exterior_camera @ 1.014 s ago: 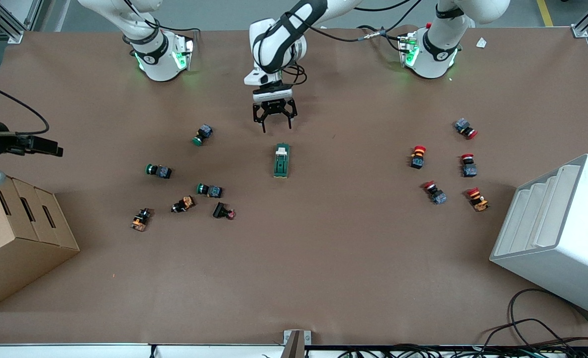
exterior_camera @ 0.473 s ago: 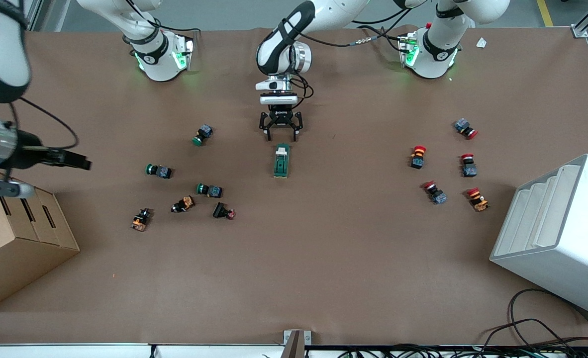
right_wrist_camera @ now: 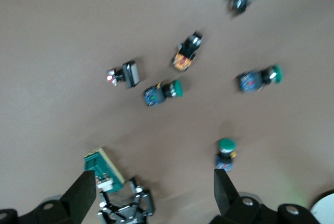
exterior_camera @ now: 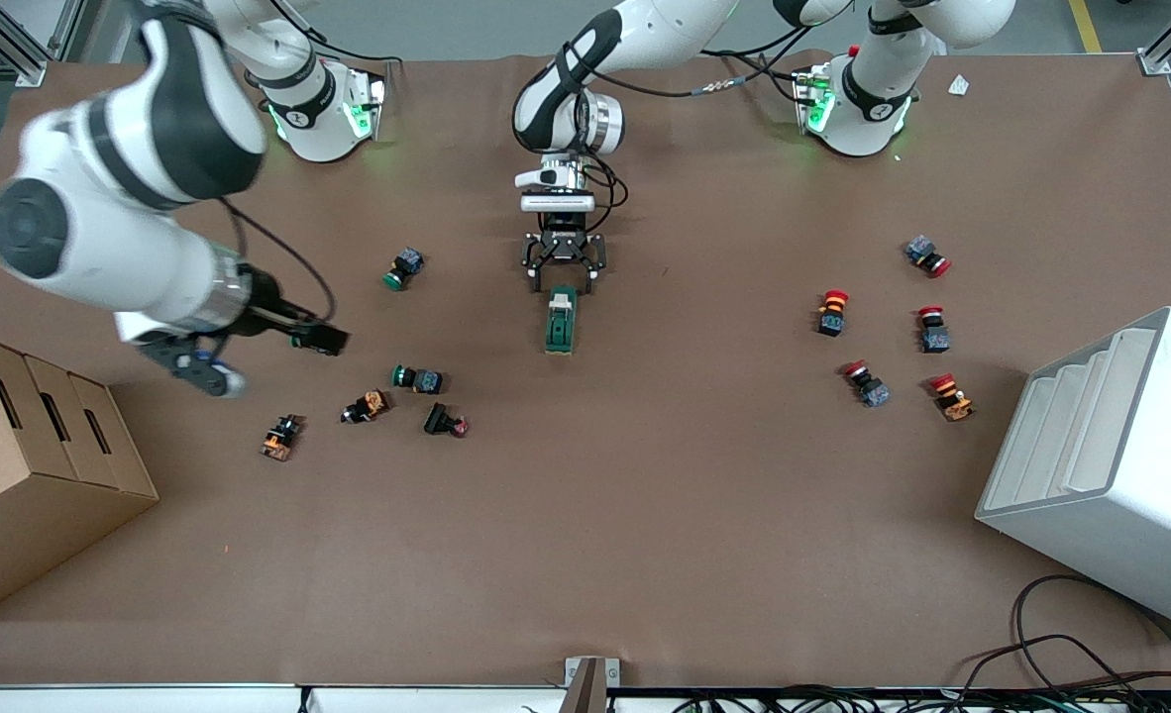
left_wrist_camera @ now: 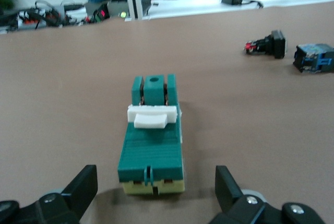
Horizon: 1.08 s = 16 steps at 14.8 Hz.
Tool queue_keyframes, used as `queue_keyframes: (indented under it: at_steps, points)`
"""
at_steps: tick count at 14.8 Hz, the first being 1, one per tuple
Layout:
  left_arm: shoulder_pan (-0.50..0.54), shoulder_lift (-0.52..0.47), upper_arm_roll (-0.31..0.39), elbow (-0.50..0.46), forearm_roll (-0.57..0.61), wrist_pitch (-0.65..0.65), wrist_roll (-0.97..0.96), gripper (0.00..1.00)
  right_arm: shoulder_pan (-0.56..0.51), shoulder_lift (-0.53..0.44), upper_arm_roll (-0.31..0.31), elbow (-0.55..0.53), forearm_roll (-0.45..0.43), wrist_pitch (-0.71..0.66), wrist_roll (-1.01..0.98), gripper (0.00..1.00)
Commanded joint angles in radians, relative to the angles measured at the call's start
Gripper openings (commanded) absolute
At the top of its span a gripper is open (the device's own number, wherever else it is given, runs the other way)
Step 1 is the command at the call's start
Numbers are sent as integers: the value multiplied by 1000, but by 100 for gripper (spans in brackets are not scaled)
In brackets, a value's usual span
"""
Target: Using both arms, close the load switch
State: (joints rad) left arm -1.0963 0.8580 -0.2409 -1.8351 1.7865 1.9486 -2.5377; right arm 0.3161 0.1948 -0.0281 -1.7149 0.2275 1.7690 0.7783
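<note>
Nearest our front camera, we see a brown cardboard box (exterior_camera: 41,465) at the right arm's end of the table (exterior_camera: 585,555) and a white stepped bin (exterior_camera: 1111,465) at the left arm's end. Farther up, the load switch (exterior_camera: 562,320) lies mid-table, its cream lever (left_wrist_camera: 151,117) toward the bases. We find the left gripper (exterior_camera: 565,279) low at that end, jaws spread wider than the block, while the right gripper (exterior_camera: 320,340), jaws apart, hangs over the green push-buttons (exterior_camera: 417,377).
</note>
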Motion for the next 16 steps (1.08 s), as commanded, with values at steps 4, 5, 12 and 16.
queue_keyframes:
  at_steps: [4, 5, 12, 16]
  points:
    - [-7, 39, 9, 10, 34, -37, -111, 99, 185, -72, -9, -221, 38, 185, 243, 100]
    - [-8, 48, 9, 8, 34, -45, -130, 99, 207, -71, -9, -256, 56, 248, 278, 100]
    - [-22, 76, 9, 10, 34, -68, -147, 100, 408, 20, -9, -465, 149, 820, 407, 100]
    - [-22, 82, 9, 11, 34, -69, -147, 100, 492, 144, -9, -456, 248, 987, 407, 100]
